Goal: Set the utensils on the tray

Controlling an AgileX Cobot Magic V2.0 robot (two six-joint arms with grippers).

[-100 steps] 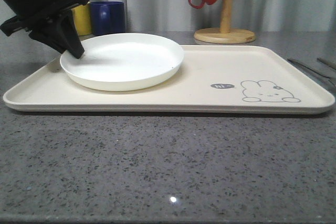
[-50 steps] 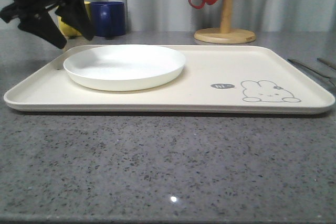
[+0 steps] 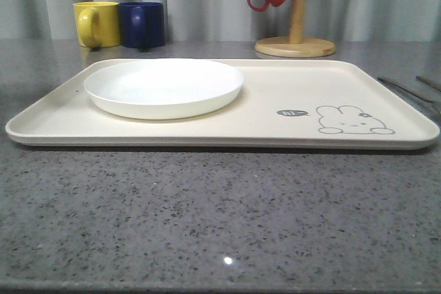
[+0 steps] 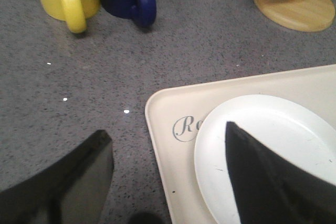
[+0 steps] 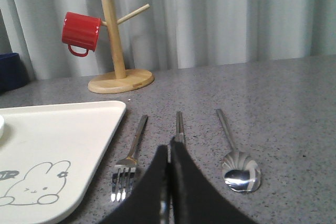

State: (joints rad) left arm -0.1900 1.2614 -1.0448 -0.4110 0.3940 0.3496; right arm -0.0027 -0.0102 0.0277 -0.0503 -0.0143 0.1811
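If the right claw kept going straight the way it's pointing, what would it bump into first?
Probably the chopsticks. The right claw is shut and lined up with them, with the fork on one side and the spoon on the other. Whether it already touches them is hard to judge.

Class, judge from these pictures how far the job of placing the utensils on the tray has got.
Done: nothing yet. The tray carries just the white plate.
In hand: the right gripper is shut over the chopsticks; it does not grip them. The left gripper is open and empty above the tray's corner.
Left: fork, chopsticks and spoon all lie on the counter beside the tray.
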